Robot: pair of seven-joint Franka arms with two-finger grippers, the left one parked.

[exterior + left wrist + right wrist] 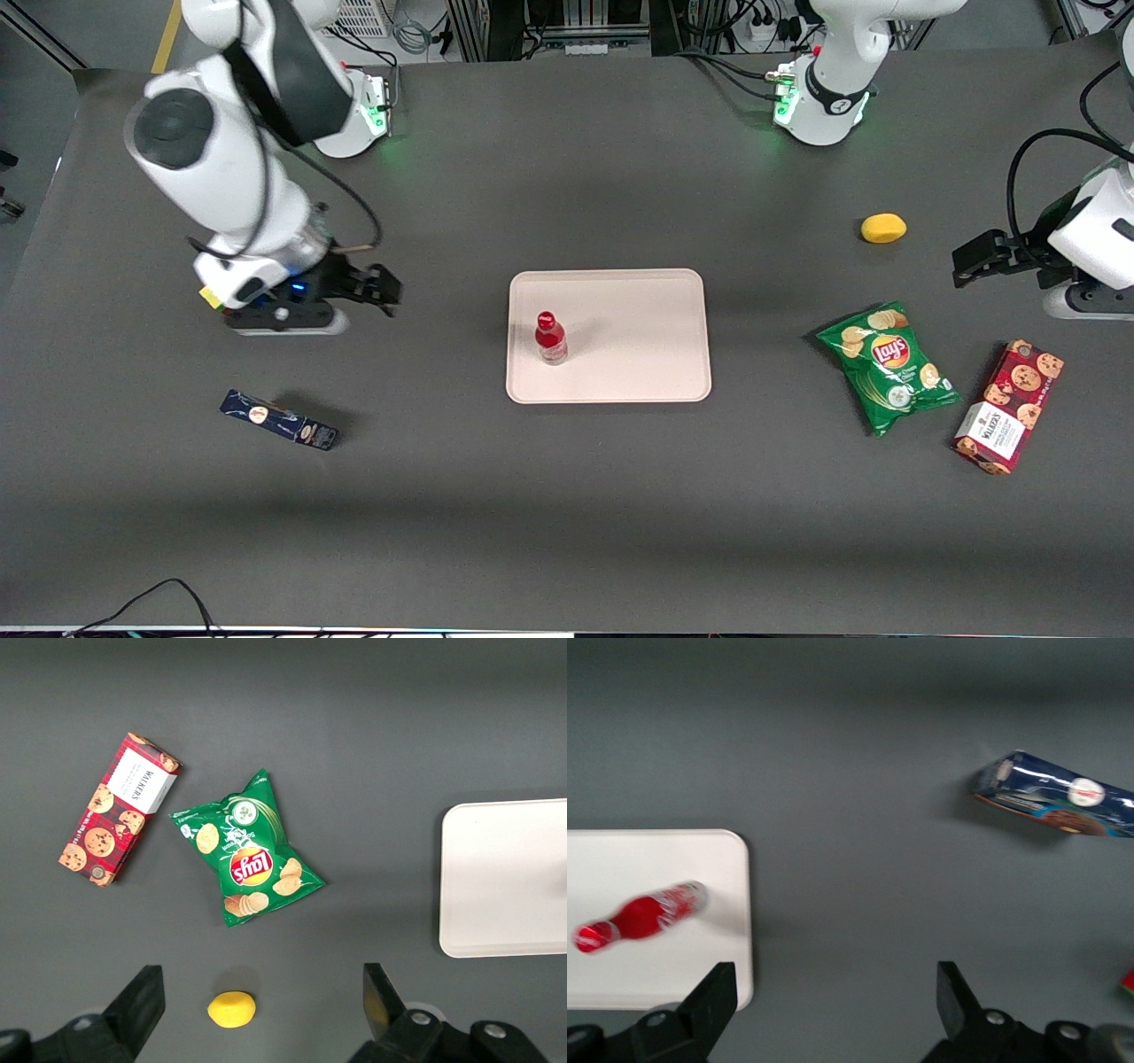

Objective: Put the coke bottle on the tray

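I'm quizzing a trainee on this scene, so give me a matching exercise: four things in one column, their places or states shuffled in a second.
Things:
1. coke bottle
2. dark blue box
3. lemon
4. pincer

Places or states:
A. open, holding nothing
B. toward the parked arm's end
C. standing on the tray
D. on the table, nearer the front camera than the pincer

Pairs: 1-C, 2-D, 3-B, 4-A

"Lay's" chip bag (889, 366); "Walkers" box (1008, 407)
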